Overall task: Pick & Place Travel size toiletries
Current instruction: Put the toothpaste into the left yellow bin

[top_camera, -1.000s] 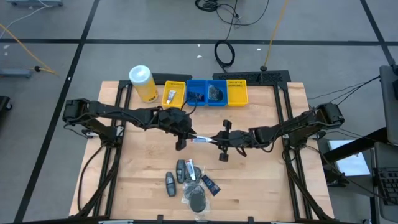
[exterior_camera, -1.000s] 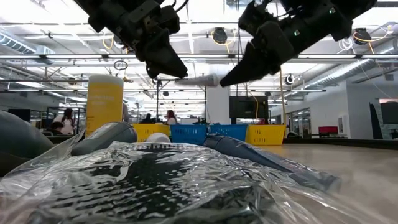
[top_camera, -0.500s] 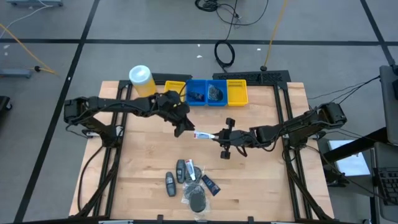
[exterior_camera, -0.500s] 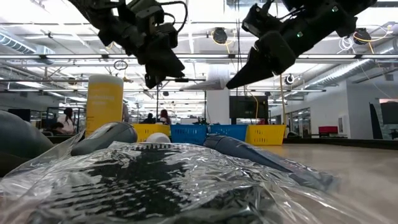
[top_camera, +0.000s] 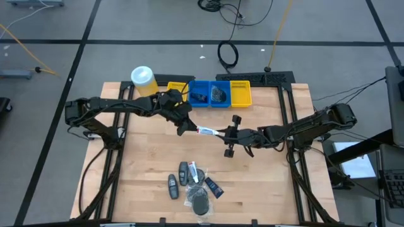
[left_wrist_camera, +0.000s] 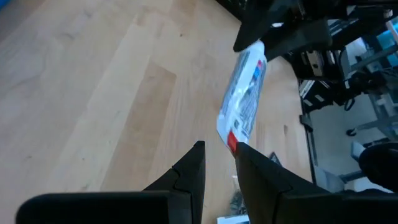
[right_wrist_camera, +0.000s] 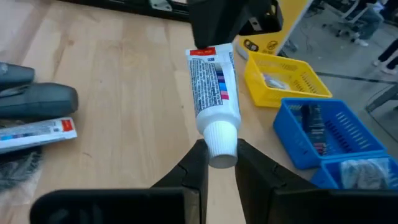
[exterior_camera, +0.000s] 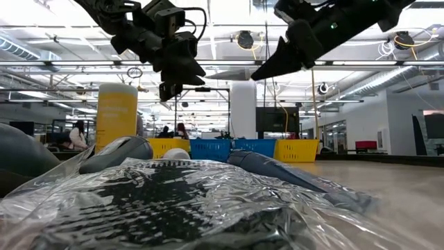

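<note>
Above the wooden table (top_camera: 265,183), two dark arms met over the middle. The right gripper (right_wrist_camera: 217,163) pinched the white cap of a small tube (top_camera: 206,132), while the left gripper (left_wrist_camera: 219,158) was still part open at its flat crimped tail, and it hung between them near the bins (top_camera: 241,94). The tube looked light, soft and squashable; the stiff cap or the crimp seemed the safest holds.

My two arms are dark, nearly black, built of slim jointed segments with thicker blocks at the joints, and thin black cables run along them toward their bases at the table's sides. Each ends in a gripper, the left gripper (top_camera: 184,128) and right gripper (top_camera: 228,134), with two flat, tapered matte-black fingers (left_wrist_camera: 189,171).
</note>
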